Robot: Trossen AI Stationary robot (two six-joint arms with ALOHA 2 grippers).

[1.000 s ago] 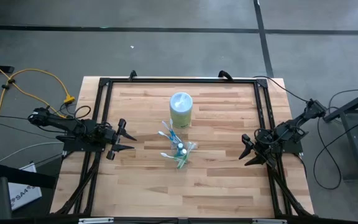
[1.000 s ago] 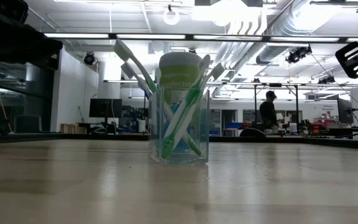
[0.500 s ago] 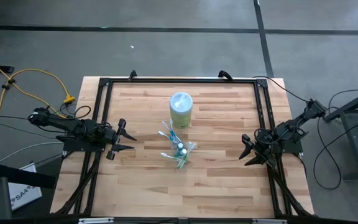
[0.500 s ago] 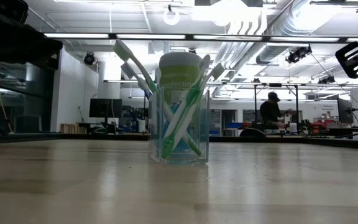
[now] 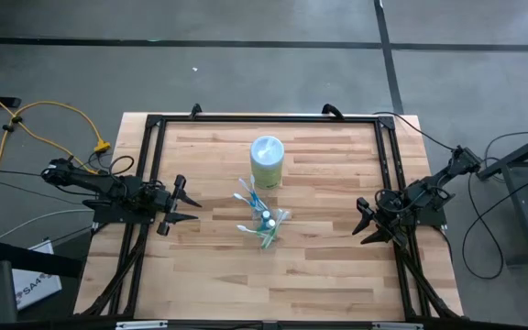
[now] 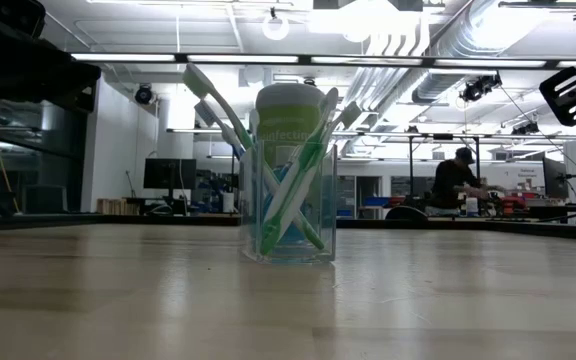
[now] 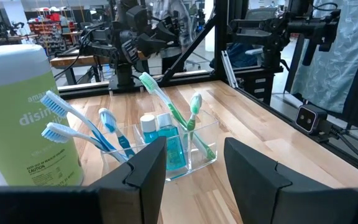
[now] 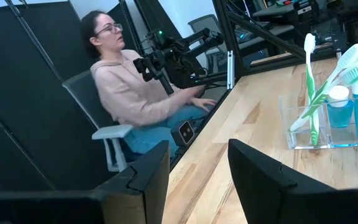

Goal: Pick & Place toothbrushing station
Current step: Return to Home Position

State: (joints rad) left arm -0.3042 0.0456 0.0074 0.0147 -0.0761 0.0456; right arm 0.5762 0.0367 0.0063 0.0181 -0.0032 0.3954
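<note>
A small clear tumbler [image 5: 265, 225] stands upright on the wooden table near its middle. It holds several blue-and-white and green-and-white toothbrushes [image 7: 166, 106] and two small blue tubes with white caps [image 7: 165, 140]. It also shows in the low view [image 6: 288, 205] and the right wrist view [image 8: 328, 121]. My left gripper [image 5: 187, 205] is open at the table's left side, pointing toward the tumbler, well apart from it. My right gripper [image 5: 365, 223] is open at the table's right side, also apart from it.
A light green canister with a white lid [image 5: 267, 161] stands just behind the tumbler, toward the far edge. A black frame [image 5: 264, 119] runs round the table. A seated person [image 8: 135, 93] is beyond the table's near edge; another stands far back in the room [image 6: 458, 180].
</note>
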